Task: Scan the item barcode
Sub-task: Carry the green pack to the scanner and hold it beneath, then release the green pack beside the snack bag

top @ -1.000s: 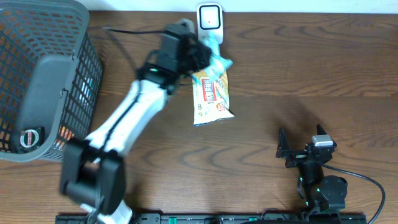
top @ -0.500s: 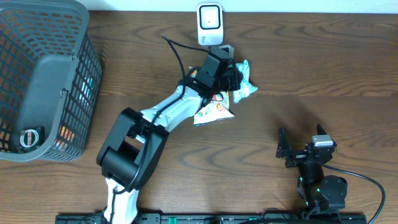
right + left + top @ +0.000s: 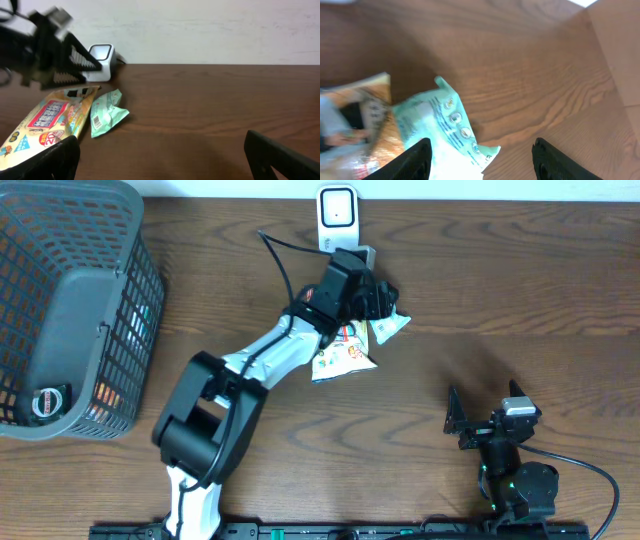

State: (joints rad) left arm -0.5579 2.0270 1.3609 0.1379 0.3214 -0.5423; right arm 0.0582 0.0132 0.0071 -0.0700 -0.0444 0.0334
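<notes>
Worktop: brown wood, open room right of centre.
Basket: far left, well apart.
Left gripper: nearer arm; jaws apart, holding nothing, directly over green packet.
Snack bag: flat, long axis pointing toward scanner.
Scanner: rear edge, just behind left gripper.
Green packet: flat on worktop just beside snack bag, barcode up.
Right gripper: wide, empty, well apart.

Lighting was even, with soft shadows. Overhead view was sharp. In the left wrist view, the orange packet was blurred.
</notes>
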